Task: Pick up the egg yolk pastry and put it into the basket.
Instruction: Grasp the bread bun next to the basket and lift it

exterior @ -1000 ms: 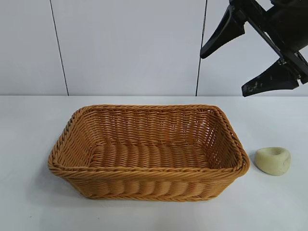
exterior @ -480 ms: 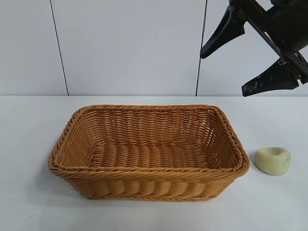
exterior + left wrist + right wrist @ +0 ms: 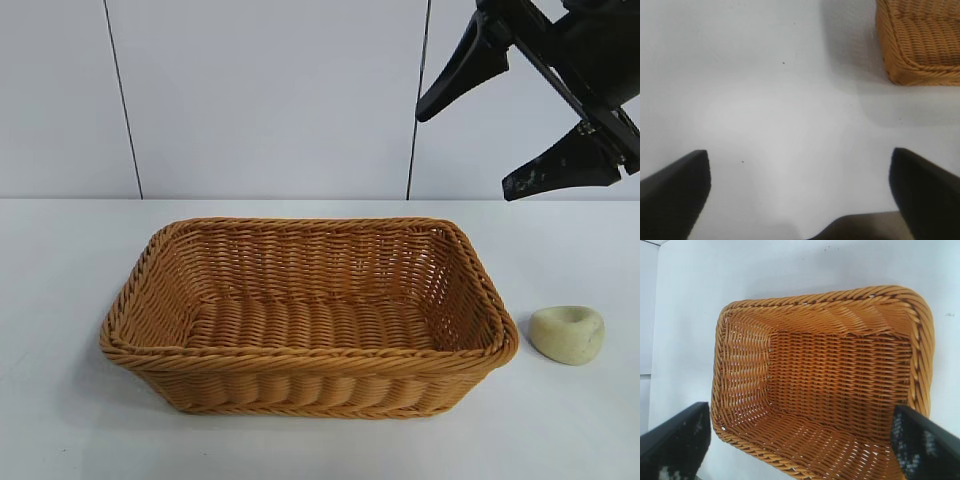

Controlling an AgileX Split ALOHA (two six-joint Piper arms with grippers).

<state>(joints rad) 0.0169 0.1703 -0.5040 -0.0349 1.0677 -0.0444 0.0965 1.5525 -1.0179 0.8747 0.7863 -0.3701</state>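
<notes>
The right gripper is held high above the basket's right end, tilted downward, its fingers spread wide and empty. The pastry lies on the table just beside the basket's right end. The left gripper, also wide open, is angled over bare table near a basket corner.

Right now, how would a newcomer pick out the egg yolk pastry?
Find the big wicker basket in the middle of the white table. The egg yolk pastry lies just off its right end, outside it: a small pale cream dimpled lump.

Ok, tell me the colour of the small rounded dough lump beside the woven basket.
Pale yellowish-cream; the egg yolk pastry shows best in the exterior view.
</notes>
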